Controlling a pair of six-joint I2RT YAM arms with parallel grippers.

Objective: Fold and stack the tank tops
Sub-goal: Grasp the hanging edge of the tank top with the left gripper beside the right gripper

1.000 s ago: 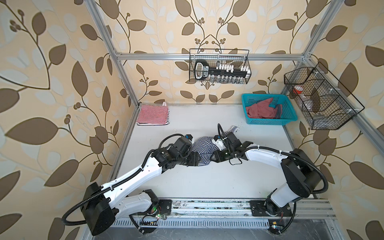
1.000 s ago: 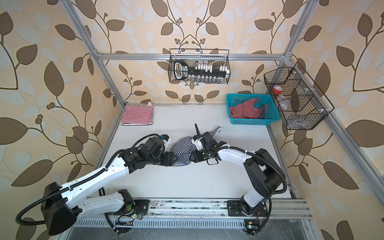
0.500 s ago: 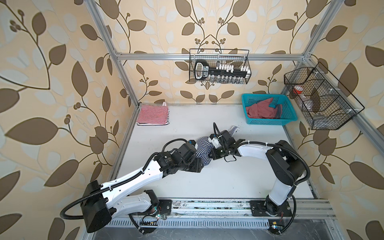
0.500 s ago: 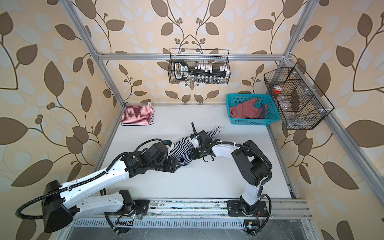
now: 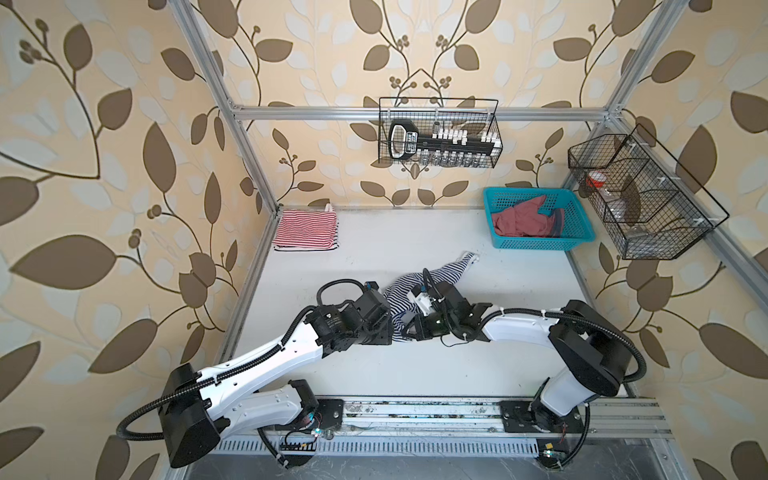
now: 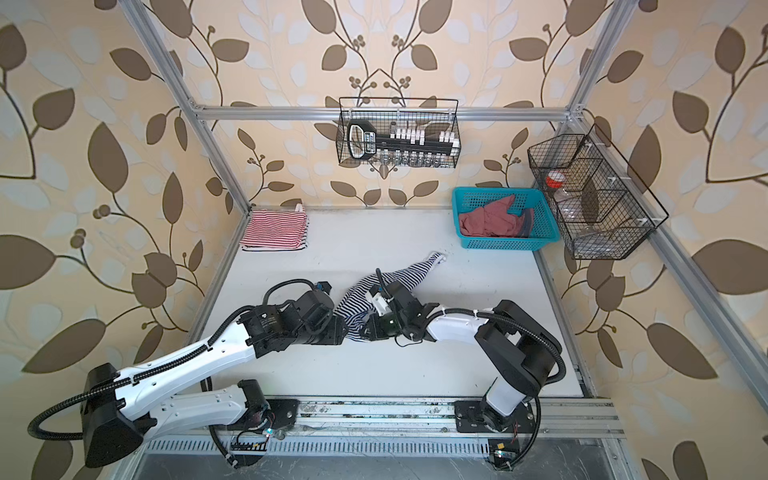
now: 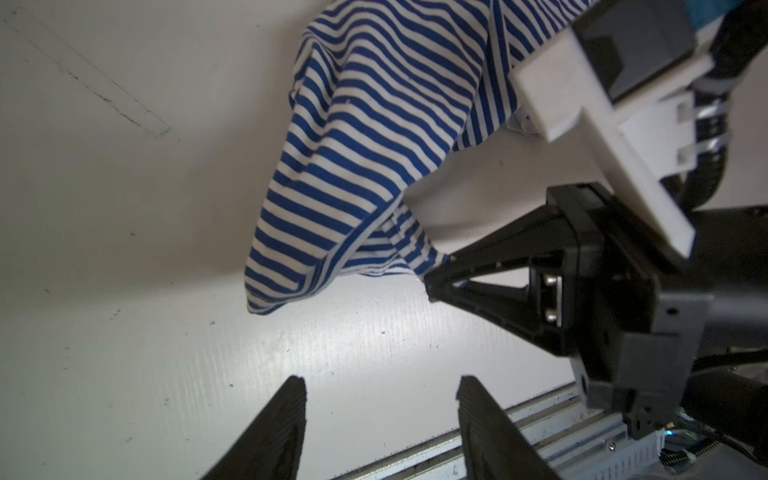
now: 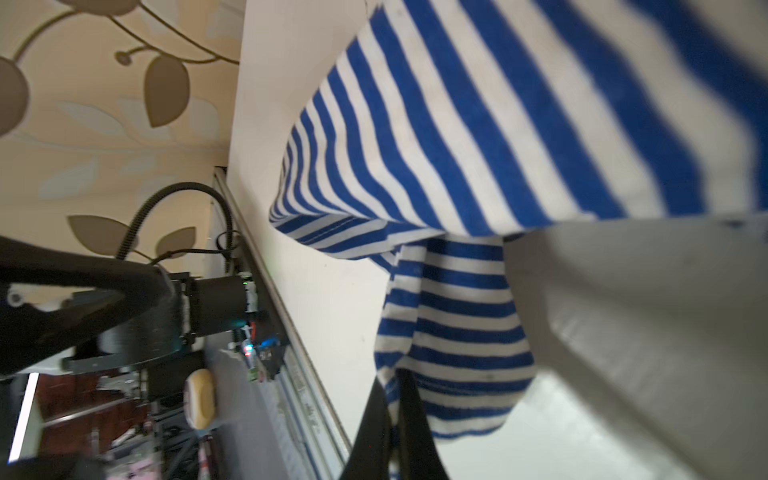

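The red-and-white striped tank top (image 5: 305,230) lay folded into a flat rectangle in the far left corner of the white table (image 5: 374,374). The navy-and-white striped tank top (image 5: 405,286) hung crumpled and unfolded near the table's middle, one narrow end trailing on the surface toward the turquoise basket (image 5: 536,246). A bunched edge of it (image 7: 415,253) was pinched in the closed right gripper (image 7: 432,280), with loose folds (image 8: 498,124) draping from the grip. The dusty red tank top (image 5: 521,218) sat crumpled inside the basket at the far right, its dark trim showing.

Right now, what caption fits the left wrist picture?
Right gripper pinches the navy-striped tank top; left gripper hangs open.
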